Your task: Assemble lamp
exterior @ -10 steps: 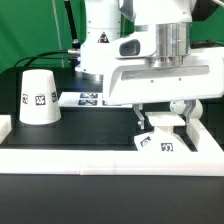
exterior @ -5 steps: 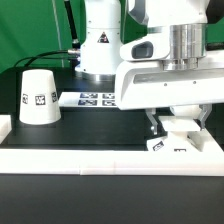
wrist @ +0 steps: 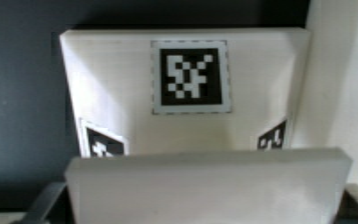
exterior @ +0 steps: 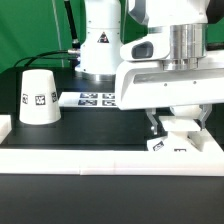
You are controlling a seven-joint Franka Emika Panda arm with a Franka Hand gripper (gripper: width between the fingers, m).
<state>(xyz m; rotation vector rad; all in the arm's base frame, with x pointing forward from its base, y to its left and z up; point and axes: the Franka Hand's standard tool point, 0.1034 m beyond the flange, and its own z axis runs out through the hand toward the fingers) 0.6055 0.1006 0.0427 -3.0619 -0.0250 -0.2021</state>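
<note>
The lamp base (exterior: 165, 146) is a white block with square tags, lying on the black table at the exterior view's right, against the white rail. My gripper (exterior: 177, 124) stands straight over it, its fingers closed on the base's raised white part. In the wrist view the base (wrist: 190, 110) shows a large tag on top and two smaller tags lower down. The gripped white block fills the space between my gripper's (wrist: 208, 205) dark fingers. The cone-shaped shade (exterior: 37, 97) stands upright at the exterior view's left, well apart. The bulb shows just behind the gripped block in the exterior view.
The marker board (exterior: 95, 99) lies flat at the back, between the shade and the arm. A white rail (exterior: 90, 158) borders the table's front and continues up the exterior view's right side (exterior: 214, 143). The arm's white body (exterior: 100, 45) rises behind.
Since a second ago the gripper and the base have shifted together toward the exterior view's right, up to the rail. In the last half second nothing has moved.
</note>
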